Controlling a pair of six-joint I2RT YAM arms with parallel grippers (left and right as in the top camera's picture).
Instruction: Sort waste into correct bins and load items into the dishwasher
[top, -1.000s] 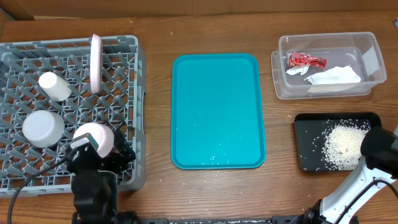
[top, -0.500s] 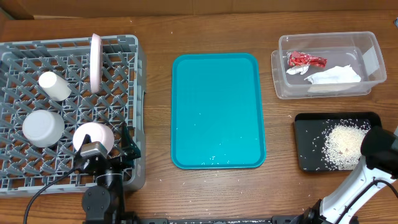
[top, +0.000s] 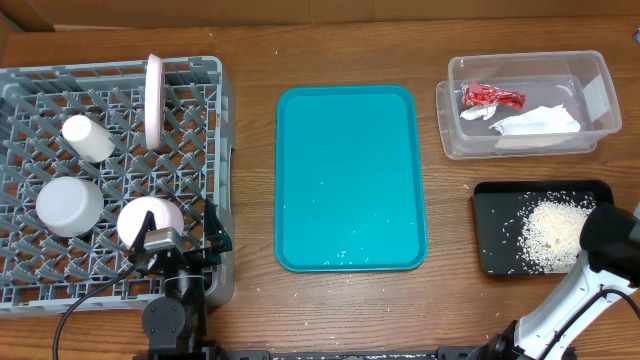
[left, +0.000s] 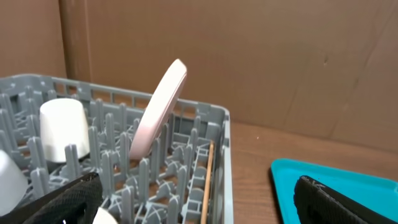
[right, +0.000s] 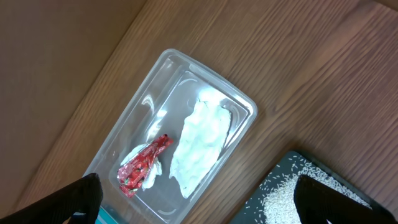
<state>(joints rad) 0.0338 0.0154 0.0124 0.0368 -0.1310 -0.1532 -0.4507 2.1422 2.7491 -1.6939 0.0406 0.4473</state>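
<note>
At the rack (top: 100, 67), left claw (left: 196, 202) agape

Left arm (top: 172, 312) enters at 7 o'clock in overhead view. Left gripper (left: 196, 186) held roughly level, fingers spread wide. Right arm (top: 575, 295) at 4 o'clock. Right gripper (right: 199, 193) faces downward, fingers wide apart.

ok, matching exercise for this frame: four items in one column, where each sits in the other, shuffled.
1 pink plate
2 red wrapper
3 rice
4 teal tray

A on the black tray
B on edge in the grey rack
C in the clear bin
D flat on the table, centre

Pairs: 1-B, 2-C, 3-A, 4-D
</note>
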